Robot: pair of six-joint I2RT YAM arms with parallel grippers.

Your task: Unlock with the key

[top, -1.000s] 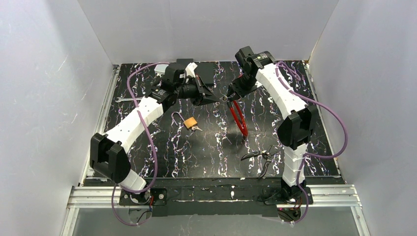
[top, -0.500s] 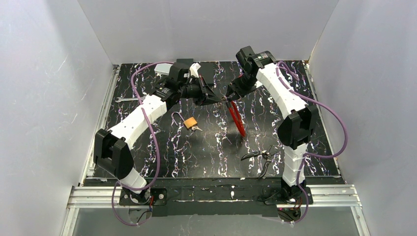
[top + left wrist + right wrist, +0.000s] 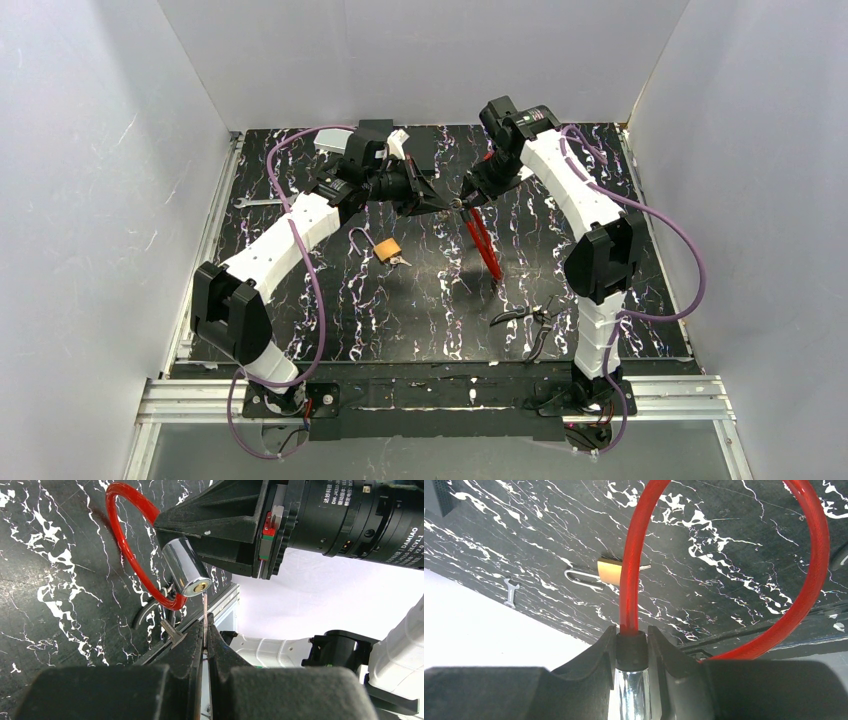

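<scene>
My left gripper (image 3: 205, 626) is shut on a thin key (image 3: 204, 611), seen edge-on and pointing up at the chrome lock cylinder (image 3: 187, 574). The key's tip reaches the lower rim of the cylinder's keyhole face; whether it has entered the slot I cannot tell. A red cable loop (image 3: 125, 545) hangs from that cylinder. My right gripper (image 3: 632, 641) is shut on the cylinder's black collar, with the red cable (image 3: 630, 570) running out ahead. In the top view the left gripper (image 3: 441, 203) and right gripper (image 3: 469, 197) meet tip to tip above the table's back middle.
A brass padlock (image 3: 387, 248) with its own key lies on the black marbled table (image 3: 420, 300), left of centre. Pliers (image 3: 530, 322) lie near the right arm's base. A small wrench (image 3: 511, 591) lies at the left edge and a black box (image 3: 420, 148) stands at the back.
My left arm has moved only slightly over the last second, keeping the key close to the lock cylinder. The right arm and the red cable lock have barely shifted.
</scene>
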